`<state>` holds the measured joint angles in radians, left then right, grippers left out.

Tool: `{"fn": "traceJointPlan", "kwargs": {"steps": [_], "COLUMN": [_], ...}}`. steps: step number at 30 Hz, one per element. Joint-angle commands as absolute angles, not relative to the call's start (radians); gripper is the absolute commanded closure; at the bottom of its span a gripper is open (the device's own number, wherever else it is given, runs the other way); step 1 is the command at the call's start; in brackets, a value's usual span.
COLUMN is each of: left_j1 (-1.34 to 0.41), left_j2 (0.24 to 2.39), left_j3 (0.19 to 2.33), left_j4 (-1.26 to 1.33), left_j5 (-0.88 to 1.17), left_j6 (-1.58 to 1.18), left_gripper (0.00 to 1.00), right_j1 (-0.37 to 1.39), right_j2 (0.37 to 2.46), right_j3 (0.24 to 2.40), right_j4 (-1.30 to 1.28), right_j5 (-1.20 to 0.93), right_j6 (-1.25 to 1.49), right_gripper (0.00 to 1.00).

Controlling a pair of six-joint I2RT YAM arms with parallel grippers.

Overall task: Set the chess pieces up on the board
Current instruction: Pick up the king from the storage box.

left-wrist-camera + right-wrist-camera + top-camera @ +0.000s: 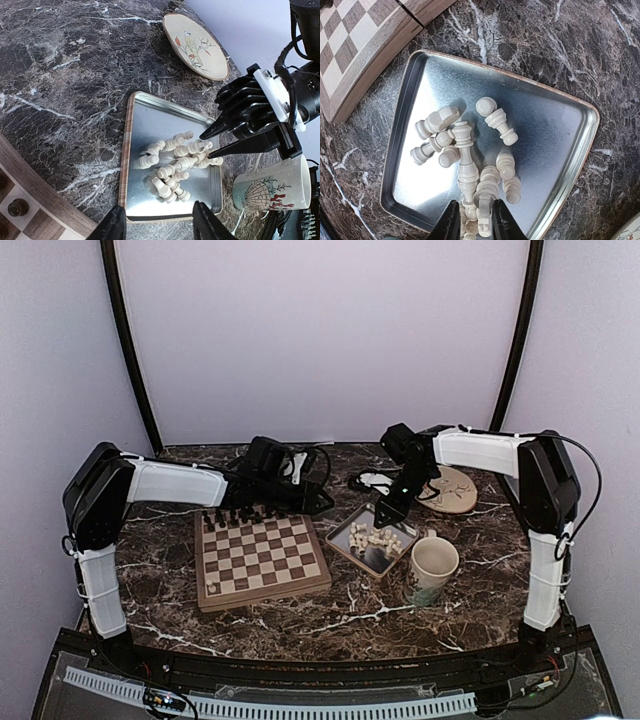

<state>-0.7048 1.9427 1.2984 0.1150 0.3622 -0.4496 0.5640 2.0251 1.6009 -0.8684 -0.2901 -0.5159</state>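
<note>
Tabletop [360, 615]: is carrying the board, with a metal tray [545, 130] just beside its right edge.
Board [262, 558]: is lying flat; its near rows are showing only one cream man.
Left end effector [157, 212]: is hovering near the tray's edge, fingers apart, holding nothing.
Right end effector [475, 210]: is reaching into the tray, fingers narrowly straddling a cream piece; a firm grip cannot be told.
Dark chessmen [245, 515]: are standing along the board's far rows.
Chess pieces [462, 145]: are lying heaped in the tray, so the cream side appears mostly left to place.
</note>
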Motion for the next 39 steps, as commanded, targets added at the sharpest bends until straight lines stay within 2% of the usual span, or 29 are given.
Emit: {"fn": "traceJointPlan", "kwargs": {"steps": [1, 17, 23, 29, 39], "left_j1": [-0.713, -0.751, -0.76, -0.765, -0.767], "left_j2": [1.876, 1.894, 1.906, 1.911, 1.914], "left_j3": [1.281, 1.262, 1.264, 1.268, 1.267], "left_j4": [0.131, 0.142, 0.141, 0.14, 0.146], "left_j5": [0.387, 0.401, 0.413, 0.417, 0.422], "left_j6": [-0.46, -0.491, -0.499, -0.502, -0.511], "left_gripper": [0.53, 0.54, 0.54, 0.54, 0.54], "right_j1": [0.577, 0.576, 0.576, 0.577, 0.577], "right_j2": [2.039, 2.072, 2.075, 2.066, 2.09], "right_j3": [1.628, 1.632, 1.64, 1.64, 1.639], "right_j4": [-0.881, -0.885, -0.896, -0.908, -0.896], "right_j5": [-0.293, -0.284, -0.288, -0.305, -0.275], "right_j6": [-0.492, -0.452, -0.448, -0.445, -0.433], "right_gripper": [0.79, 0.81, 0.88, 0.73, 0.71]}}
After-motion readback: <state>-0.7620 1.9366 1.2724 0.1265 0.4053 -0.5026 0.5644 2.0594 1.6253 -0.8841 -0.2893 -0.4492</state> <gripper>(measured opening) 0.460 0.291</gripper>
